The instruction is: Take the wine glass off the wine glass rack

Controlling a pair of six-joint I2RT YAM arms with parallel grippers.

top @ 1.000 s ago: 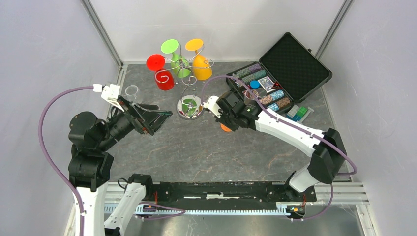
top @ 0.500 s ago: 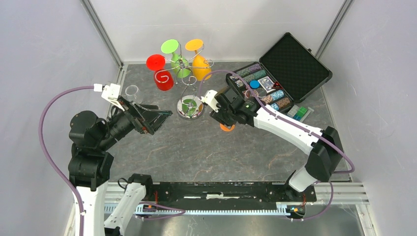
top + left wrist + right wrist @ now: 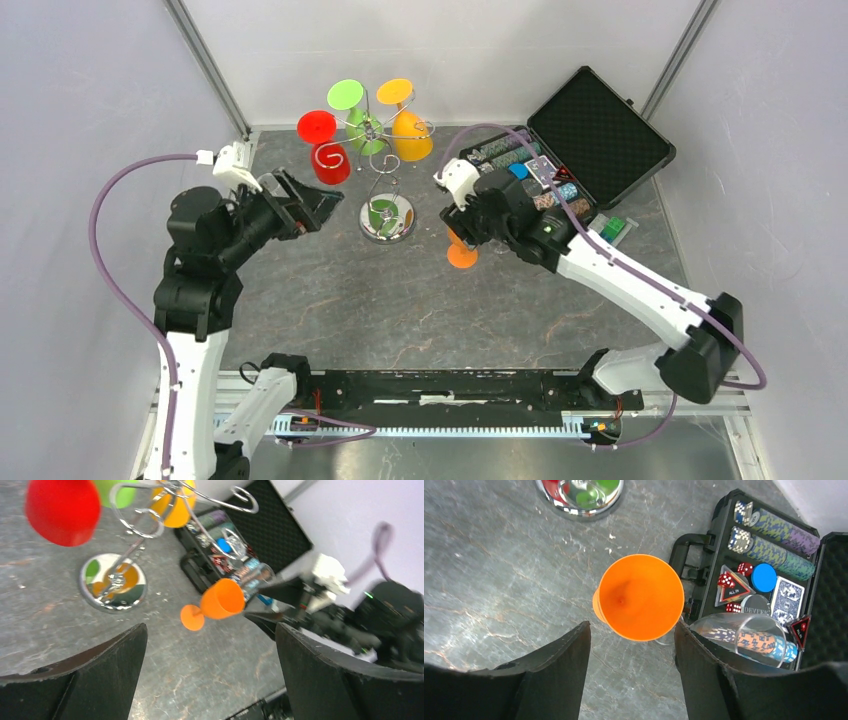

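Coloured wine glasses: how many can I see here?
4. Three hang on the wine glass rack: a red glass, a green glass and a yellow-orange glass. An orange glass stands upright on the table right of the rack. None seems hidden.

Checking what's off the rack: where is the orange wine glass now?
Top view: the orange wine glass sits on the table right of centre, between the rack's base and the chip case, by the right gripper.
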